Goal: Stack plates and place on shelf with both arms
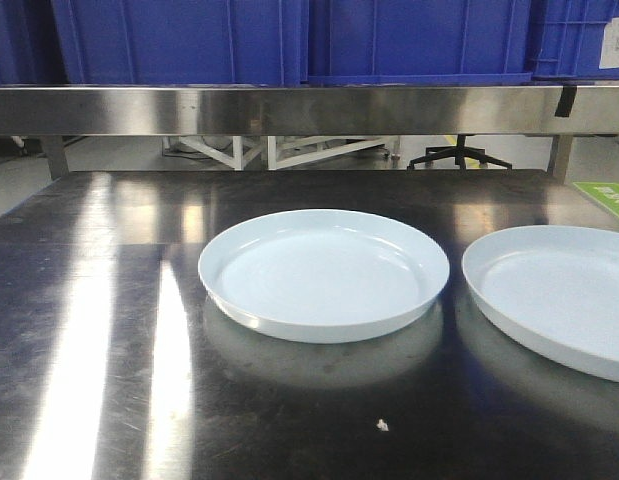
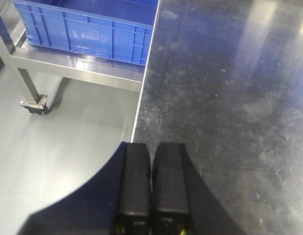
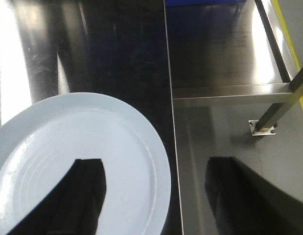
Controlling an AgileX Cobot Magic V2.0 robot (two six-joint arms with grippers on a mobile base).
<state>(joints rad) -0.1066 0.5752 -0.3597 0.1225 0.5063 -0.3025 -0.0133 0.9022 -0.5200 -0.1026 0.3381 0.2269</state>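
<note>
Left gripper (image 2: 151,193) is clenched on nothing, its two fingers pressed flat together. It hangs over the left edge of the worktop (image 2: 229,98), with floor under half of it and no plate in its view at all.

Right gripper (image 3: 155,164) is spread wide. One finger is over the inside of the right plate (image 3: 53,147) and the other is out past the worktop's right edge, so the plate's rim sits between them. It's not touching the plate but well above it.

The right plate lies by the right edge and the middle plate (image 1: 324,275) is about dead centre. They sit side by side with a gap between them, so nothing is stacked yet. I'd say the first step, grabbing the right plate, has barely begun.

My guess for the next move: pinch that low rim, lift the plate level, carry it left and set it into the middle plate. That rim is thin and glossy, so I'd worry about it tipping. The left gripper would also have to open up and come in from the edge.

Other stuff:
- **Shelf:** the steel shelf (image 1: 289,108) along the back edge is packed with blue bins (image 1: 179,40), so it's not obvious where a stack would fit.
- **Leg:** a steel leg (image 3: 273,115) stands just off the right edge, near the outer finger.
- **Crumb:** there's a crumb (image 1: 382,425) near the front edge, which looks harmless.
</note>
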